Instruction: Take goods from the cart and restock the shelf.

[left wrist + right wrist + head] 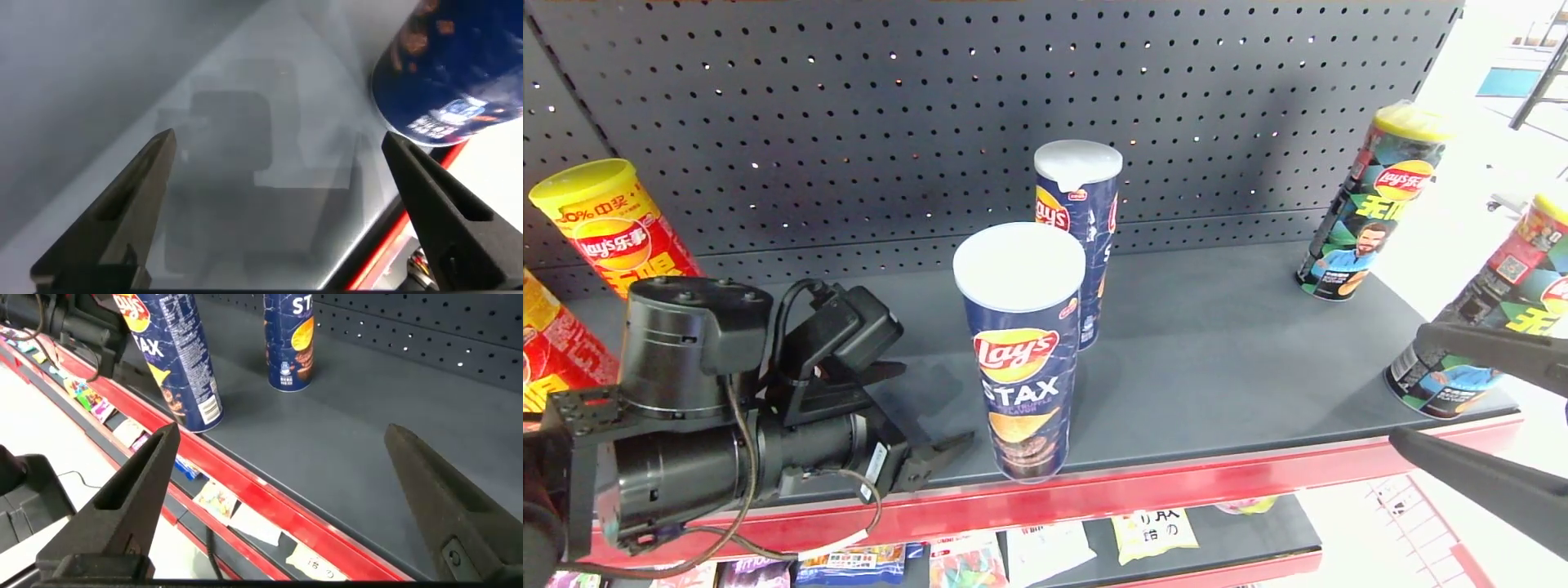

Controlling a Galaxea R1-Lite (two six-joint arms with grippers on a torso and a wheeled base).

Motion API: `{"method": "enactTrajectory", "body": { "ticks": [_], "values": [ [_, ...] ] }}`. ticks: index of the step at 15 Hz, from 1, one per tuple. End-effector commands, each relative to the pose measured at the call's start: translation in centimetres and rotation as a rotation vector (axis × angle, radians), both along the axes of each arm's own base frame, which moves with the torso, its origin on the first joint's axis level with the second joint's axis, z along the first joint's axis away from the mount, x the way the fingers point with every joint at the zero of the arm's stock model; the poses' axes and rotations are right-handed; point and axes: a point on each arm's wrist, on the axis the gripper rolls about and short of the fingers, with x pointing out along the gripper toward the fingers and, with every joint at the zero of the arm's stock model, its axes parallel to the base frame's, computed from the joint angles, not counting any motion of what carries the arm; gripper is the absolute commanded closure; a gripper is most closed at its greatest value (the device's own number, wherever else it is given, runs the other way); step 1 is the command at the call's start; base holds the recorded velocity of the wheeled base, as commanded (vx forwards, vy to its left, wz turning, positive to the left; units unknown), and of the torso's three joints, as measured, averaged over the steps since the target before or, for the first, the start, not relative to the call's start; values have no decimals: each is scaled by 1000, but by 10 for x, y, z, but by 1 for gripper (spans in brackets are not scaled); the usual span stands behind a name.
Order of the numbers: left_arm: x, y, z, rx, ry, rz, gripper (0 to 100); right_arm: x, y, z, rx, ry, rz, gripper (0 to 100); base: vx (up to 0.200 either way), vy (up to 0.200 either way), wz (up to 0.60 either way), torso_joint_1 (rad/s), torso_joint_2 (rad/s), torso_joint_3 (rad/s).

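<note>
Two tall blue chip cans with white lids stand on the dark grey shelf [1217,351]. The front can [1021,351] is near the red front lip, and the back can [1078,237] stands close behind it. My left gripper [931,404] lies low over the shelf just left of the front can, open and holding nothing. In the left wrist view it [278,139] spreads over bare shelf, with the front can's base [449,73] beyond one fingertip. My right gripper [1409,384] hangs open and empty at the shelf's right front corner. The right wrist view shows it [282,433] facing both cans [180,367] [292,339].
Yellow-and-red cans [605,220] lean at the shelf's left end. Two green-and-black cans [1372,204] [1486,327] stand at the right, the nearer one right beside my right gripper. A pegboard wall [931,98] backs the shelf. Snack packets [1045,547] lie on the lower shelf.
</note>
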Motion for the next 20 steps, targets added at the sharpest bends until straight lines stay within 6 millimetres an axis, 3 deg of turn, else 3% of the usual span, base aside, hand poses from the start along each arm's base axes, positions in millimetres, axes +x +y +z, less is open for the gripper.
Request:
{"method": "enactTrajectory", "body": {
  "ticks": [1,20],
  "values": [
    [2,-2,-3,6,11,-4,0,0,0,0,-1,0,1,0,0,0,0,0,0,0],
    [-3,-13,-4,27,30,-40,0,1,0,3,6,-7,-2,0,0,0,0,0,0,0]
  ]
}}
